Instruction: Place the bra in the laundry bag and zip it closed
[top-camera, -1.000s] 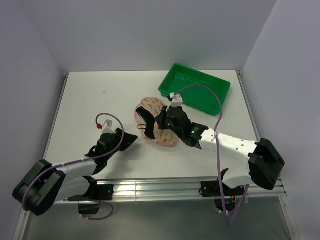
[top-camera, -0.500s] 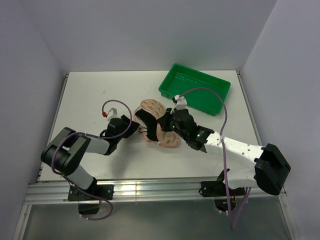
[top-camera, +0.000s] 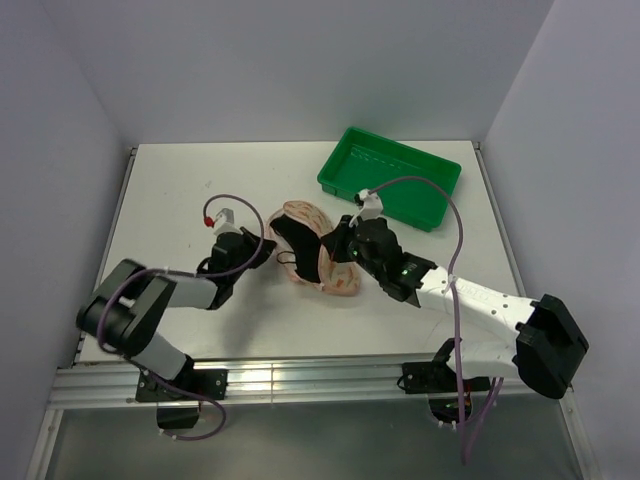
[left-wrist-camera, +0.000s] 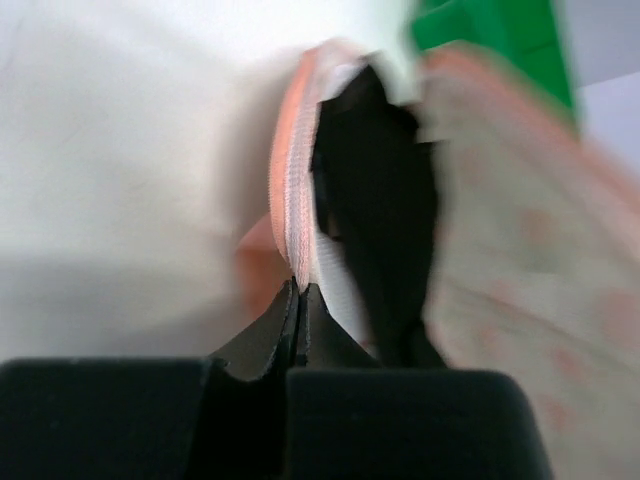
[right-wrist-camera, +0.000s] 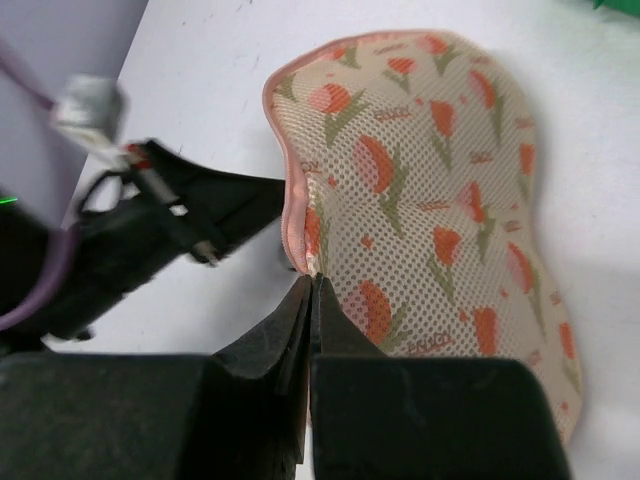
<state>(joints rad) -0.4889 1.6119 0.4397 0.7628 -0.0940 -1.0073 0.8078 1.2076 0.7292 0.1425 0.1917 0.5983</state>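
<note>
With the jaws of the left gripper (left-wrist-camera: 300, 288) clamped on the zip rim of the peach-pink printed mesh laundry bag (right-wrist-camera: 430, 170) and those of the right gripper (right-wrist-camera: 312, 282) on its upper half's edge, I should draw the rim taut, with the soft black fabric bra (left-wrist-camera: 375, 190) between the halves and a strap loop of it out over the zip rim

White table (top-camera: 170, 190); plain pale lavender walls (top-camera: 300, 60) on three sides; aluminium rail (top-camera: 300, 379) along near edge.

Left arm's black two-finger gripper (top-camera: 266, 246) (left-wrist-camera: 300, 292) points toward 2 o'clock, jaws pinched together; right arm's black two-finger gripper (top-camera: 336, 250) (right-wrist-camera: 311, 283) points toward 10 o'clock, jaws also closed.
</note>
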